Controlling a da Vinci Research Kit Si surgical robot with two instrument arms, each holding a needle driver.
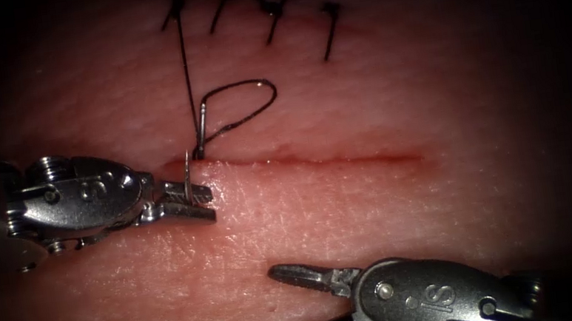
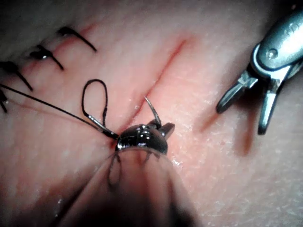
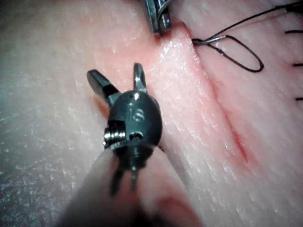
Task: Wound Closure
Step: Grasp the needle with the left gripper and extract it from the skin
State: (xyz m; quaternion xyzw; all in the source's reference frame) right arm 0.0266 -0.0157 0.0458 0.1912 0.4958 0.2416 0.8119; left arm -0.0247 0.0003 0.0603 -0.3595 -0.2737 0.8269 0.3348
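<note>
The cut point(image 1: 331, 161) runs across the tissue point(image 1: 401, 234). At its left end my left tool point(image 1: 192, 196) is shut on the curved needle point(image 1: 187, 168) just below its tip, which points up. The needle's tail point(image 1: 201, 131) rises from the tissue on the far edge of the cut, so its middle seems buried. Black thread point(image 1: 249, 113) loops from the tail, and a strand runs up to the stitches. My right tool point(image 1: 274, 311) is open and holds nothing, below the cut. The left wrist view has the needle tip point(image 2: 151, 108), the thread loop point(image 2: 94, 99) and the right tool point(image 2: 239, 113).
Several tied black stitches point(image 1: 272, 9) with cut ends sit along the far part of the tissue. Seen from the right wrist, the right tool point(image 3: 118, 78) stands open over the tissue beside the cut point(image 3: 227, 127), with the left tool's jaws point(image 3: 158, 16) and the thread loop point(image 3: 236, 52) beyond.
</note>
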